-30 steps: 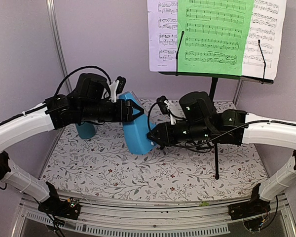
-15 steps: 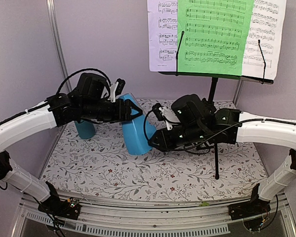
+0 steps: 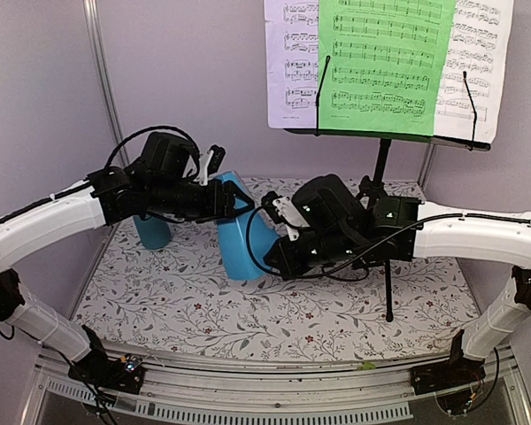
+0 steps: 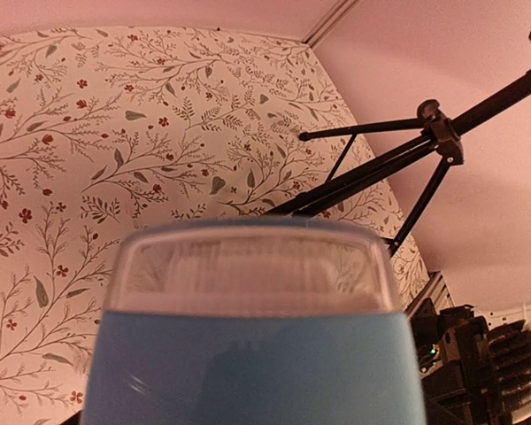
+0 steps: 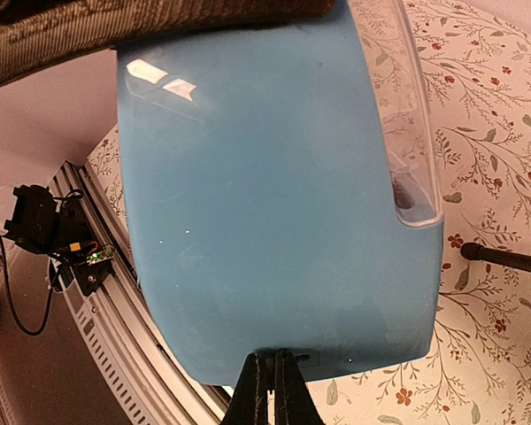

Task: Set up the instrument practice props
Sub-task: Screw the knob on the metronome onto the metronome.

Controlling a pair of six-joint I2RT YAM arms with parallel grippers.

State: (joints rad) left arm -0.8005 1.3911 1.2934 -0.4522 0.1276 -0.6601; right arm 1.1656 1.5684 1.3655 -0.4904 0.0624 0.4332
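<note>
The worktop [image 3: 203,310] is covered with a pale cloth printed with leafy sprigs and takes up the whole middle of the top view. At its far right stands the black music stand [image 3: 382,164]. Its pole rises to a narrow shelf, and one thin leg comes down to the cloth near the right arm. The left wrist view shows its tripod legs [image 4: 380,173] spread over the far corner.

The sheet-music pages [image 3: 385,62] rest on the stand's desk and hide it. A green page lies in the middle, over white pages on either side, and two thin black clips cross them.

The blue metronome [image 3: 239,243] is near the centre of the worktop, between the two arms. It leans a little to the left, and its base is held well above the cloth. A clear cover runs along one face [image 5: 407,133].

The left tool [image 3: 234,199] reaches in from the left and pinches the metronome's narrow top, one black finger on each side. The right tool [image 5: 273,356] has its fingers pressed together, with their tips against the lower edge of the metronome's base.

A teal cup [image 3: 153,232] stands upright at the far left, half hidden behind the left arm.
</note>
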